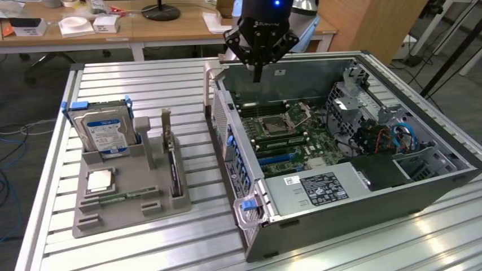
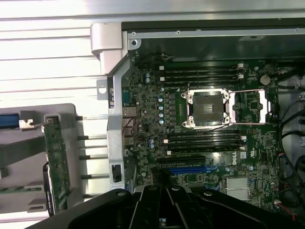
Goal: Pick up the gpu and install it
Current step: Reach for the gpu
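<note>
The gpu [image 1: 174, 168] stands on edge in a slot of the grey holder [image 1: 128, 217] at the exterior view's left, its silvery bracket at the far end. In the wrist view the gpu [image 2: 57, 162] is a green card edge in that holder. My gripper [image 1: 258, 72] hangs shut and holds nothing, above the far rim of the open computer case [image 1: 421, 186], well apart from the gpu. The wrist view has the gripper [image 2: 166, 195] over the motherboard [image 2: 209, 138], near the blue slot [image 2: 188, 169].
The holder also carries a silver hard drive [image 1: 105, 129], a processor chip [image 1: 99, 180] and a memory stick [image 1: 124, 197]. Inside the case are an open processor socket [image 1: 280, 123], drive cages and cables [image 1: 399, 135]. A slatted metal table [image 1: 135, 79] lies beneath; desks stand behind.
</note>
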Controlling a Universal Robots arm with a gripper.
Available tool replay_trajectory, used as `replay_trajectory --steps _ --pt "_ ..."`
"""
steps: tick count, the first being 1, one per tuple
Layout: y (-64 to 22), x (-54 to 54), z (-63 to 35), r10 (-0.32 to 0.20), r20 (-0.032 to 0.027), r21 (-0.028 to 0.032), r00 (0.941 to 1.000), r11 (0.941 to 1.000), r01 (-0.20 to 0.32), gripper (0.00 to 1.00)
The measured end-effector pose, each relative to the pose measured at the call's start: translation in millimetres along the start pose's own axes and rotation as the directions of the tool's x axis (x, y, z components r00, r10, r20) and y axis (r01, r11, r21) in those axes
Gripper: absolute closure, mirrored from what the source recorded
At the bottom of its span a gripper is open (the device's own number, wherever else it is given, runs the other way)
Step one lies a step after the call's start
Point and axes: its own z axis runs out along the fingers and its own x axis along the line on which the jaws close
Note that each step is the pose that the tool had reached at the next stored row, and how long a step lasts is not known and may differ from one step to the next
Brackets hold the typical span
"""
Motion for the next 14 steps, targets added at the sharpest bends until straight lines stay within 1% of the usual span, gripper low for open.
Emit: replay_trajectory --steps 14 --pt "-0.5 7.4 -0.1 0.0 0.0 -0.0001 1.0 1.0 0.0 0.89"
